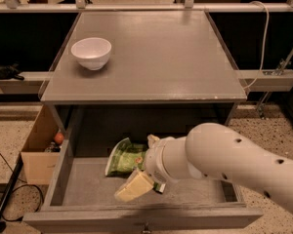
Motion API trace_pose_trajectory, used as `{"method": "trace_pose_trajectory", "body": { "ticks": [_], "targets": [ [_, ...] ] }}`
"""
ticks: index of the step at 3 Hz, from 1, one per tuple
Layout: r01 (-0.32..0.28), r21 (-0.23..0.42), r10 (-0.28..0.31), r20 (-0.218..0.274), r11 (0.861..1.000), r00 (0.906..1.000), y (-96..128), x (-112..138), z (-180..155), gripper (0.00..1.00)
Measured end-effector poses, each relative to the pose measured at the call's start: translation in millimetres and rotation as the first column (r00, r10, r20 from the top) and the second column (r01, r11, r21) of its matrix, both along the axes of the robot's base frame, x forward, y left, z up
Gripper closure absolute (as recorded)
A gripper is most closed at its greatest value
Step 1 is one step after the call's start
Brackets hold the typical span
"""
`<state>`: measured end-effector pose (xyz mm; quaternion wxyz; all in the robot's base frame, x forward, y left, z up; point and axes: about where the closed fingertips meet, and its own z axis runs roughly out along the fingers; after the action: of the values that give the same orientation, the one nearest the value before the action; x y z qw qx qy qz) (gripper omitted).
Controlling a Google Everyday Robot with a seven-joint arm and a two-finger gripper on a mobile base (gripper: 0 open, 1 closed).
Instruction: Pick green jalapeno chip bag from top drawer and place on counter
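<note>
Chip bag (124, 158) crinkled green; end effector (142, 165) beside, in drawer (85, 184).

Crinkled green jalapeno chip bag (123, 158) lies in open top drawer (86, 185); pincer (143, 164) at it

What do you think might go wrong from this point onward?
The gripper sits low in the top drawer at the green jalapeno chip bag; the crinkled bag may slip during lifting. The counter edge overhangs the drawer's back, so the arm might bump it while rising.
</note>
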<state>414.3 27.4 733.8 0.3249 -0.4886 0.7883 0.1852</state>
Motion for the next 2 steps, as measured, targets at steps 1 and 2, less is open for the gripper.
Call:
{"method": "trace_pose_trajectory", "body": {
  "ticks": [1,2],
  "targets": [
    [0.036,-0.033,-0.036,0.008,0.999,0.9993,-20.0,29.3,-14.5,0.0],
    [0.08,-0.032,-0.079,0.028,0.996,0.9965,-35.2,46.0,-36.8,0.0]
  ]
}}
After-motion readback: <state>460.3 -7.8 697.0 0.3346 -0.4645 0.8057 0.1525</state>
